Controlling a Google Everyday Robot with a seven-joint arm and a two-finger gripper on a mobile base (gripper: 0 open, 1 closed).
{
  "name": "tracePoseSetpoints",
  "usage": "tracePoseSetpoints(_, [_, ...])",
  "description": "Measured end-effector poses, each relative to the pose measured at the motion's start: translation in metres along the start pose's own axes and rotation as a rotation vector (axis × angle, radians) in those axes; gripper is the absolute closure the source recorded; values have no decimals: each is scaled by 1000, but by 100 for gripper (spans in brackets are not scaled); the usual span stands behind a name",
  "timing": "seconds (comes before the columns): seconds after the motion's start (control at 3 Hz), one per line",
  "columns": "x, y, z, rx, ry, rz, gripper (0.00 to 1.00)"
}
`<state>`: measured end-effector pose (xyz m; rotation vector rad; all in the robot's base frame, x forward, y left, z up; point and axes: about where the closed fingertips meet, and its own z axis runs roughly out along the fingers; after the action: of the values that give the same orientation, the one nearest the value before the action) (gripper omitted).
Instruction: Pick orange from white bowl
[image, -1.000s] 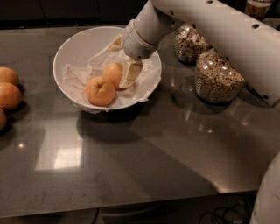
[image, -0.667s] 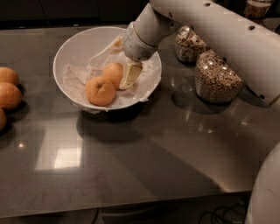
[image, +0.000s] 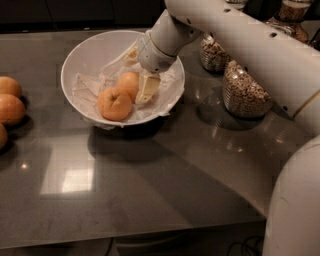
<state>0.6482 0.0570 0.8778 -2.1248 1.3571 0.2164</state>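
**Item 1: the orange (image: 128, 83).** Pale, round, smooth. It lies in the white bowl (image: 68, 75) right of centre, on crumpled white paper (image: 88, 91). It has no long axis, so you need no wrist turn to suit it.

**Item 2: gripper (image: 138, 75).** It is down inside the bowl on its right half, the arm reaching in from the right. The jaws stand apart and hold nothing that you can see. One of the fingers (image: 148, 88) sits just beside the orange's right flank. The other shows past the fruit's far side, toward the bowl's back wall.

**Item 3: governing relation.** The orange lies between the jaws, nearer the right-hand finger, so closing looks like the step in hand. Whether the near finger already touches the skin cannot be told.

**Item 4: second fruit (image: 115, 104).** Deeper orange with a dark stem dimple, touching or just beside the pale one on its near-left side and outside the jaws. Mind it: a finger sliding low could nudge it or trap the paper.

**Item 5: surroundings.** Three more fruits (image: 11, 108) lie at the left edge of the table (image: 150, 195), well apart from the bowl. Two glass jars of cereal (image: 245, 92) stand to the bowl's right, under the arm.
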Motion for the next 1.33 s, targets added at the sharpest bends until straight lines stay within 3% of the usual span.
tracePoseSetpoints(0.33, [-1,-2,10,-24,-9,-10,27])
tracePoseSetpoints(0.67, [-2,-3,19,-48,-16,-19,41])
tracePoseSetpoints(1.33, [-3,-4,25,-73,-22,-26,85])
